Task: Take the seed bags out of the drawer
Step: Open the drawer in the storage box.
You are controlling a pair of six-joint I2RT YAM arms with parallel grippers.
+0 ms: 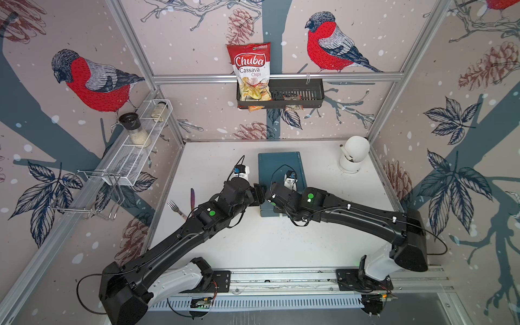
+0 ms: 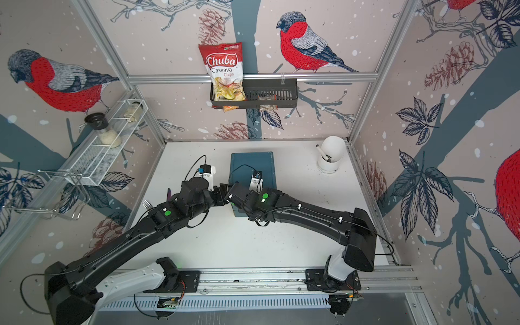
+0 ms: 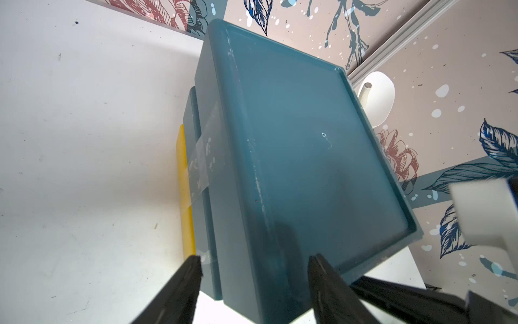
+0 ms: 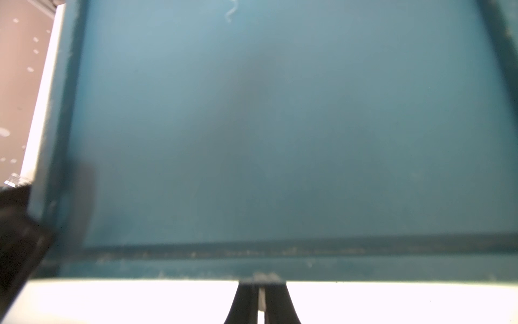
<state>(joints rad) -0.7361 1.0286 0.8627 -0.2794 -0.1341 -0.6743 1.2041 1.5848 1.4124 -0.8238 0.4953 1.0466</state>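
Left wrist, left hand (image 3: 256, 280) apart at teal drawer unit (image 3: 294, 140), right hand (image 4: 261, 291) together

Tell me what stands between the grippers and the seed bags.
No seed bag shows. The teal drawer unit is in the way: its solid top and walls cover the inside. The left gripper stands open at its near corner, the right gripper shut at its front edge.
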